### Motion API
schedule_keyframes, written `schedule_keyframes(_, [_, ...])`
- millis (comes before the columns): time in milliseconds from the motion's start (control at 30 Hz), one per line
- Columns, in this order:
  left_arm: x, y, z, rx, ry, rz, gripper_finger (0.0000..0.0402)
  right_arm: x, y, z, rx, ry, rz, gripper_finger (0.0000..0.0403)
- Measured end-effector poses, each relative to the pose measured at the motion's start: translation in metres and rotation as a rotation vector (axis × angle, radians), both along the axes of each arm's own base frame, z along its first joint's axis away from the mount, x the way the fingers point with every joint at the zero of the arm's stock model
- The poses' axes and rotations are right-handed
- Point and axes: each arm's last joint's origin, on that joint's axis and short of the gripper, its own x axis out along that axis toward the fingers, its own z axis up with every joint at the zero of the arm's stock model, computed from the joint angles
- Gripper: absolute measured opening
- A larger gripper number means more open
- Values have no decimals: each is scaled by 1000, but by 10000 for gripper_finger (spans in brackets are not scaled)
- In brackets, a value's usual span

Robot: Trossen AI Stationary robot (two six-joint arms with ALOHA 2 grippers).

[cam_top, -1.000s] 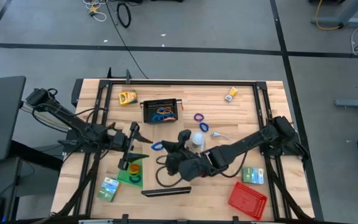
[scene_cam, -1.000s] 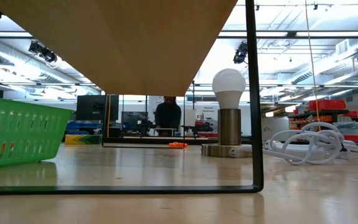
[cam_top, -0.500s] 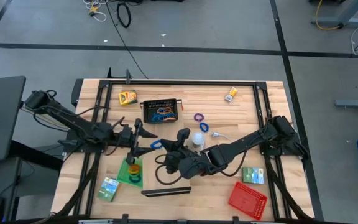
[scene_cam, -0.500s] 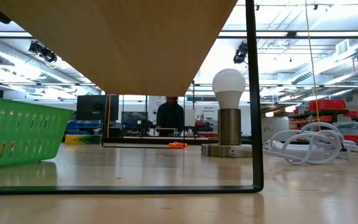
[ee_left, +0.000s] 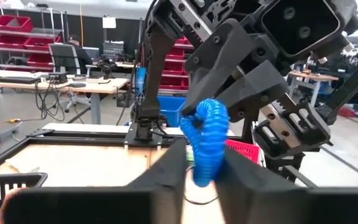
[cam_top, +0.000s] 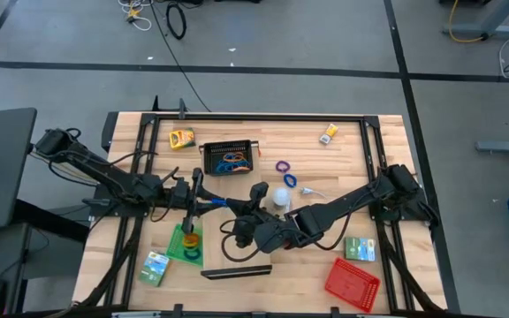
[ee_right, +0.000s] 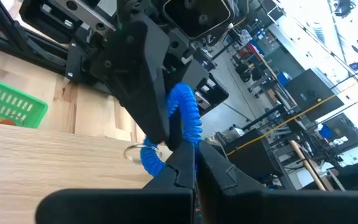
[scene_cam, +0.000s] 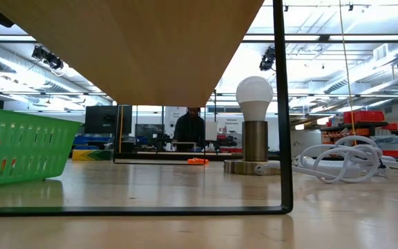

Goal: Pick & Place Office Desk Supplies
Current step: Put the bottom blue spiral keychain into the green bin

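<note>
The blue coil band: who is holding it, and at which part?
Both grippers hold the blue coil band: the left gripper pinches its lower loop, the right gripper its other side, above the table.

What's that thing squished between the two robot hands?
A blue coiled band. In both wrist views the left gripper and the right gripper pinch it from opposite sides; the high view shows them meeting mid-table.
</note>
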Motion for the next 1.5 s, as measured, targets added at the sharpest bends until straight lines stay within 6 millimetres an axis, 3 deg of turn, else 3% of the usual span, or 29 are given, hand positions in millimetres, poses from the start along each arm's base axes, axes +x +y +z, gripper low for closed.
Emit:
schedule_keyframes(100, [0,0,0,20,-1,0,24,0,0,0,1,1,3,0])
schedule_keyframes(333, [0,-1,-2,35,18,0,23,0,1,0,11,3,22,17])
schedule_keyframes(467, [0,-2,-3,44,35,-9,23,-1,5,-1,61,-8,58,62])
schedule_keyframes(767, [-5,-8,-8,82,88,-36,23,-3,12,-3,122,9,131,205])
schedule_keyframes(867, [-8,-10,-9,92,114,-50,22,-5,17,-3,123,9,143,233])
schedule_keyframes(1233, [-42,-17,-14,128,293,-57,22,-22,46,-7,127,35,178,231])
schedule_keyframes(1500, [-71,-21,-24,91,455,-94,22,-36,59,-12,117,53,104,231])
